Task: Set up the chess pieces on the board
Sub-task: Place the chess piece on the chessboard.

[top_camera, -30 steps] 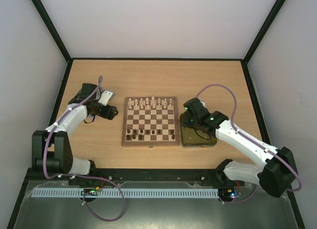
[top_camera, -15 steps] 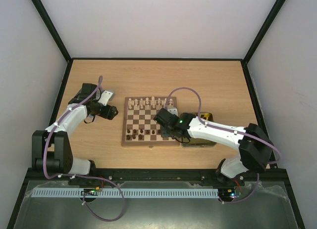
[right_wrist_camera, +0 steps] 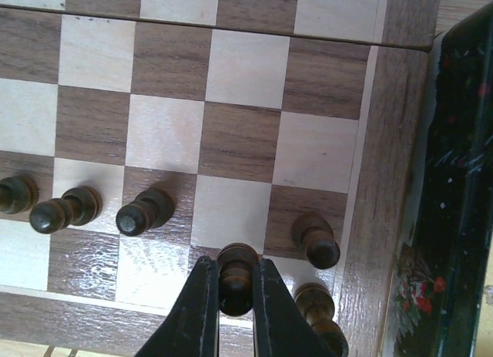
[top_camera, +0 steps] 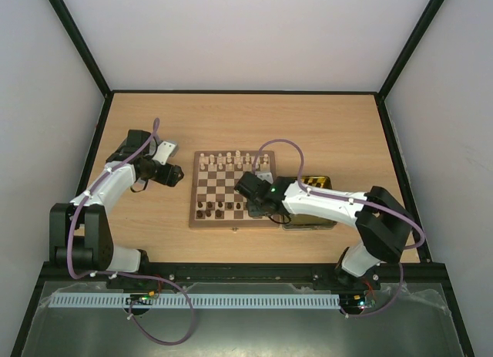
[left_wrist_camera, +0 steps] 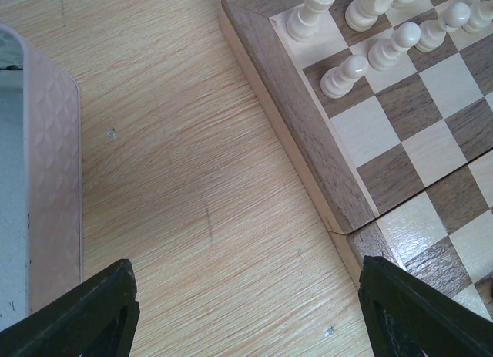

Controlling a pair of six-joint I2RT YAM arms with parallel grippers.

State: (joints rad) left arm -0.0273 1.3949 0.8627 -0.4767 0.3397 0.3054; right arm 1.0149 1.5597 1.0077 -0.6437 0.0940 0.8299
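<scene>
One dark piece (right_wrist_camera: 236, 266) newly over board (right_wrist_camera: 389, 180)

One board (top_camera: 233, 189), one tin (right_wrist_camera: 454, 180), one lid (left_wrist_camera: 46, 180) and two arms on one counter (top_camera: 231, 118).
The right wrist view shows six dark pieces (right_wrist_camera: 145, 210) at the board's near right corner. The left wrist view shows at least six pale pieces (left_wrist_camera: 344, 73): four small ones in a row and at least two taller ones behind, with more cut off by the frame edge. From above, both sets are too small to count in full. The left arm (top_camera: 108, 183) and right arm (top_camera: 331, 204) make the two.
</scene>
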